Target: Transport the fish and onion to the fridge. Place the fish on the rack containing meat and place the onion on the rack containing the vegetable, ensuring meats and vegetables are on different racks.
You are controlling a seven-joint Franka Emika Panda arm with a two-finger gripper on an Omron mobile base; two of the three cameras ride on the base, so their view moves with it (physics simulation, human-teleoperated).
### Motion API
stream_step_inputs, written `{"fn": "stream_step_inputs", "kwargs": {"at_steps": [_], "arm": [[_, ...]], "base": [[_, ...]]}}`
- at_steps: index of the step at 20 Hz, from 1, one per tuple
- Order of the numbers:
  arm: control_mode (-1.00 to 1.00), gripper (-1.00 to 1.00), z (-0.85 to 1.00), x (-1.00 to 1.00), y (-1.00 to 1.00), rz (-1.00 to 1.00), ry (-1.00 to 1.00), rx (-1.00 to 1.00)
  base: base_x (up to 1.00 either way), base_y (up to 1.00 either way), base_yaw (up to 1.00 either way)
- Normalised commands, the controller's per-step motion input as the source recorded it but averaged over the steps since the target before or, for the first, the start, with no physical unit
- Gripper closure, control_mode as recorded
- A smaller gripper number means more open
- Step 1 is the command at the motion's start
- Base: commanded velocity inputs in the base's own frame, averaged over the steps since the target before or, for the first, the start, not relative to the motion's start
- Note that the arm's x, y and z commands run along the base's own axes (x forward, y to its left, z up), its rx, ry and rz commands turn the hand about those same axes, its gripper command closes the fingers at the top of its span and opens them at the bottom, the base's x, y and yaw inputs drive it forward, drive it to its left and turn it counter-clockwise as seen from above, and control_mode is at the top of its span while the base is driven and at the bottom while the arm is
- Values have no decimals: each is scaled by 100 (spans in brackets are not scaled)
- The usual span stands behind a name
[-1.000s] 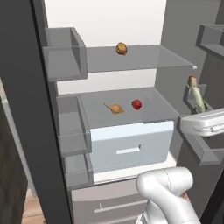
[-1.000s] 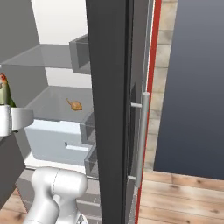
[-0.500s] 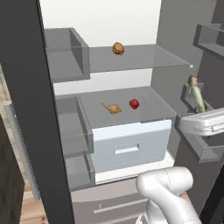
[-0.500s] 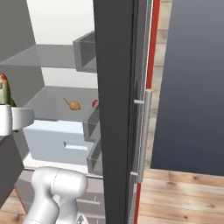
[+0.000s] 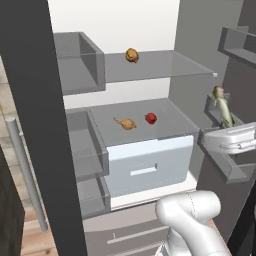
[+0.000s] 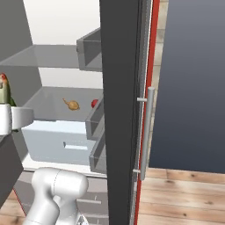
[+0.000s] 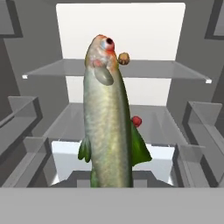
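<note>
My gripper (image 5: 231,136) is shut on the tail end of the fish (image 5: 222,106), a slim greenish-silver fish that stands upright in front of the open fridge (image 5: 115,22), to the right of its shelves. In the hand view the fish (image 7: 107,127) points at the shelves. The meat (image 5: 132,55), an orange-brown lump, lies on the upper rack (image 5: 165,65). On the lower rack (image 5: 170,115) the onion (image 5: 126,123) lies next to the red vegetable (image 5: 150,118). From the right, the gripper (image 6: 8,117) holds the fish (image 6: 4,90) left of the onion (image 6: 71,104).
A white drawer (image 5: 150,162) sits under the lower rack. Grey side bins (image 5: 80,60) line the fridge's left wall. The dark door edge (image 5: 35,100) stands at the left, door shelves (image 5: 240,42) at the right. Another dark door (image 6: 121,110) with a handle (image 6: 146,132) blocks the right.
The whole picture has shifted slightly, so the base has moved. The fish stays upright in the shut gripper, and the things on the racks have not moved.
</note>
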Motion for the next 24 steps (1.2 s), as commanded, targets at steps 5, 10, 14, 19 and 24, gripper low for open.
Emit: {"fn": "stream_step_inputs", "kwargs": {"at_steps": [5, 10, 14, 19, 24], "arm": [[-100, 100, 2, 63, 5, 1, 0, -2], [-100, 100, 0, 92, 2, 4, -4, -7], [-100, 100, 7, 74, 12, 0, -7, -14], [-100, 100, 40, 68, 6, 0, -1, -5], [-100, 100, 51, 59, -1, 0, 0, 0]], "base": [[0, 0, 0], [0, 0, 0], [0, 0, 0], [0, 0, 0], [0, 0, 0]]}}
